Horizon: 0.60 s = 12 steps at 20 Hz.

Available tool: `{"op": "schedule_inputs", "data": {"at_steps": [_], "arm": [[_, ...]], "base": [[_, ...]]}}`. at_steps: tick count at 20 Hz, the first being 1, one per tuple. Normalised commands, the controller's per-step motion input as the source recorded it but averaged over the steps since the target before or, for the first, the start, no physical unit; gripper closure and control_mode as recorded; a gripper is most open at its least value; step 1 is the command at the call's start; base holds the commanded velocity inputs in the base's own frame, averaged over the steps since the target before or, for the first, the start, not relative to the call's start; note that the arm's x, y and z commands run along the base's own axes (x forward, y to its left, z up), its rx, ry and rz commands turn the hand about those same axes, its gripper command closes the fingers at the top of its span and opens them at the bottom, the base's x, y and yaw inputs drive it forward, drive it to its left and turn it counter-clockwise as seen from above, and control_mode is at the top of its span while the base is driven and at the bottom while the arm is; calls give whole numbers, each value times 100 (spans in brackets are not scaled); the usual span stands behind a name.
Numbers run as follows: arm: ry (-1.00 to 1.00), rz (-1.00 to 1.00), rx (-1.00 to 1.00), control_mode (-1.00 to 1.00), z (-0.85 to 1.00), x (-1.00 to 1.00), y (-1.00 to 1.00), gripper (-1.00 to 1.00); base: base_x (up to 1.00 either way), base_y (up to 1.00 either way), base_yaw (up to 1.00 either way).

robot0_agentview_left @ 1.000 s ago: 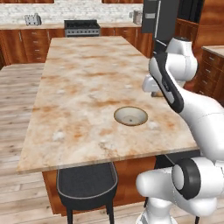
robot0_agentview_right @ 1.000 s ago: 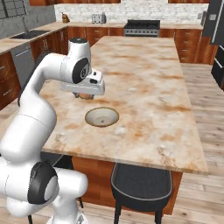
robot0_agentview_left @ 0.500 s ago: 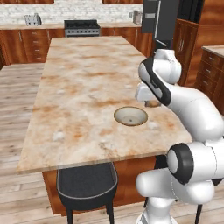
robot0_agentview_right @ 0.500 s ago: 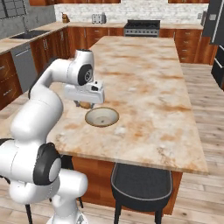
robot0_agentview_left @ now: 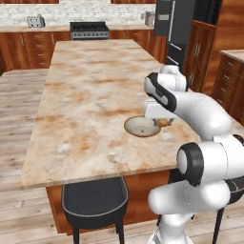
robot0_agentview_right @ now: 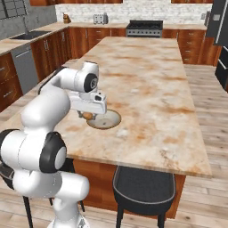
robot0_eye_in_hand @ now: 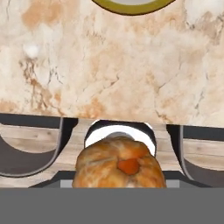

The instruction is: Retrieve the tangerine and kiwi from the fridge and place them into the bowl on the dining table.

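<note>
On the marbled dining table (robot0_agentview_left: pixel 86 95) (robot0_agentview_right: pixel 147 84) (robot0_eye_in_hand: pixel 109 65) sits the shallow beige bowl (robot0_agentview_left: pixel 132 127) (robot0_agentview_right: pixel 112 120), close to the table's near edge. My gripper (robot0_agentview_left: pixel 163 123) (robot0_agentview_right: pixel 88 116) hangs low at the bowl's edge, on its right in the left base view, and is shut on the tangerine (robot0_agentview_left: pixel 165 122) (robot0_agentview_right: pixel 88 115). In the hand view the orange-brown tangerine (robot0_eye_in_hand: pixel 119 164) fills the bottom centre, with the bowl's rim (robot0_eye_in_hand: pixel 131 8) at the top edge. The dark grey fridge (robot0_agentview_left: pixel 174 24) (robot0_agentview_right: pixel 220 22) stands beyond the table's far end. The kiwi is out of view.
Dark stools (robot0_agentview_left: pixel 95 200) (robot0_agentview_right: pixel 144 187) stand under the table's near edge. A stove (robot0_agentview_left: pixel 89 29) (robot0_agentview_right: pixel 144 27) sits on the back counter. Wood cabinets (robot0_agentview_left: pixel 231 71) line the right side and a sink counter (robot0_agentview_right: pixel 22 42) the left.
The arm has swung down and in toward the bowl with the tangerine in its grip. The hand now sits low at the bowl's edge. The base has not moved.
</note>
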Motion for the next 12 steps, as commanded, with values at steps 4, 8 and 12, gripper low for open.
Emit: {"op": "schedule_inputs", "data": {"at_steps": [4, 8, 12], "arm": [[10, 0, 0, -100, -41, 19, 1, 100], [0, 0, 0, -100, -14, 46, 0, 100], [0, 0, 0, -100, -14, 51, 0, 100]], "base": [[0, 0, 0], [0, 0, 0], [0, 0, 0]]}}
